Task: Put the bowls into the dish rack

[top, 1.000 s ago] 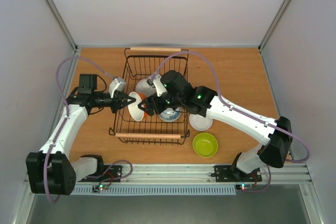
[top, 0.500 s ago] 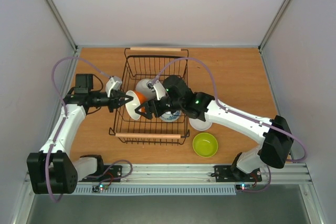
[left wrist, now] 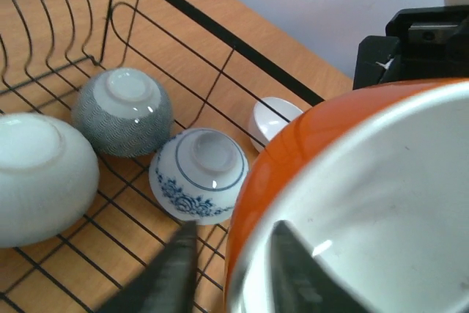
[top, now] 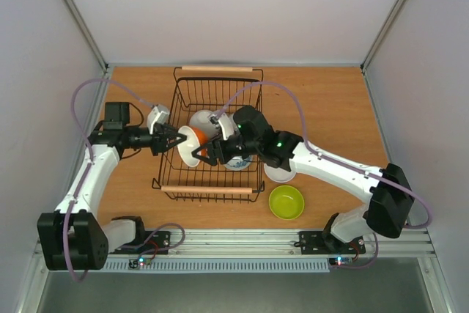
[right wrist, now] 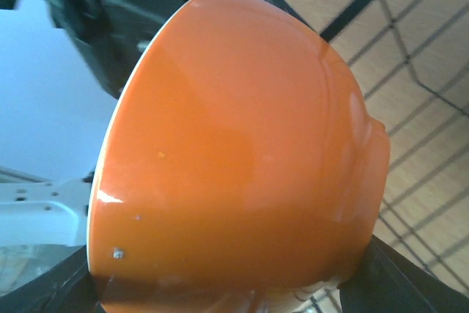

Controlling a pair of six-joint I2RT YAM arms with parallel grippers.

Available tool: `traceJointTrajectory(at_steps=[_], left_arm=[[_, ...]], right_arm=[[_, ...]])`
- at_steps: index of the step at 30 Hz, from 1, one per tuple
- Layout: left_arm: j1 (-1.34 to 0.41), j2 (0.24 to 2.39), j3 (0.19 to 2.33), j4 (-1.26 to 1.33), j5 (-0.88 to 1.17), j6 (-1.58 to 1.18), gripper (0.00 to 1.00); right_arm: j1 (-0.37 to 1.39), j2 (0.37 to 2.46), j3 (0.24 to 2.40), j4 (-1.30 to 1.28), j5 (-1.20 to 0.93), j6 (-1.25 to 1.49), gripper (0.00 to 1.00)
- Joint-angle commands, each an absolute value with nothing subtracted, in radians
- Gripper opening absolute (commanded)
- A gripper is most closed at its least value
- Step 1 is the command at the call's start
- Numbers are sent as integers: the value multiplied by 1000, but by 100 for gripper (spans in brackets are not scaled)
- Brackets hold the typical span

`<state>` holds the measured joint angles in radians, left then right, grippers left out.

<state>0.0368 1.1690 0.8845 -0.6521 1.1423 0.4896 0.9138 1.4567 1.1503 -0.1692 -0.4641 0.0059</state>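
The orange bowl [top: 198,135], white inside, hangs on its side over the left part of the black wire dish rack [top: 218,69]. My right gripper [top: 207,153] is shut on it, one finger at the rim and one at the foot; the bowl [right wrist: 234,144] fills the right wrist view. My left gripper [top: 176,141] is open astride the bowl's rim [left wrist: 352,203], one finger outside and one inside. Three bowls lie upside down in the rack: a white one [left wrist: 37,174], a grey patterned one [left wrist: 124,111] and a blue-flowered one [left wrist: 199,174].
A lime green bowl [top: 286,201] sits on the wooden table right of the rack's near handle [top: 212,190]. A white bowl [top: 281,172] sits just outside the rack's right wall. The right arm reaches across the rack.
The orange bowl has turned, so more of its orange outside shows from above. The right gripper has turned slightly with it. The left gripper stays at the rim.
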Motion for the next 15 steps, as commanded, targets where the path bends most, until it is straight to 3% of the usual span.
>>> traceJointTrajectory(at_steps=[1,4,10,15], left_arm=[[43,1101,865,-444,1089,342,48],[43,1054,817,-295,865,217,63],[42,1088,837,-234,388,103,67],[44,1120,847,-228,260,80,67]], right_arm=[[907,1409,1179,-314,-319,-85,1],[907,1463,1289,-493,-172,-126,1],[910,1717,1624,-830,-32,-211,1],[933,1960,1931,-1061,81,-300,1]])
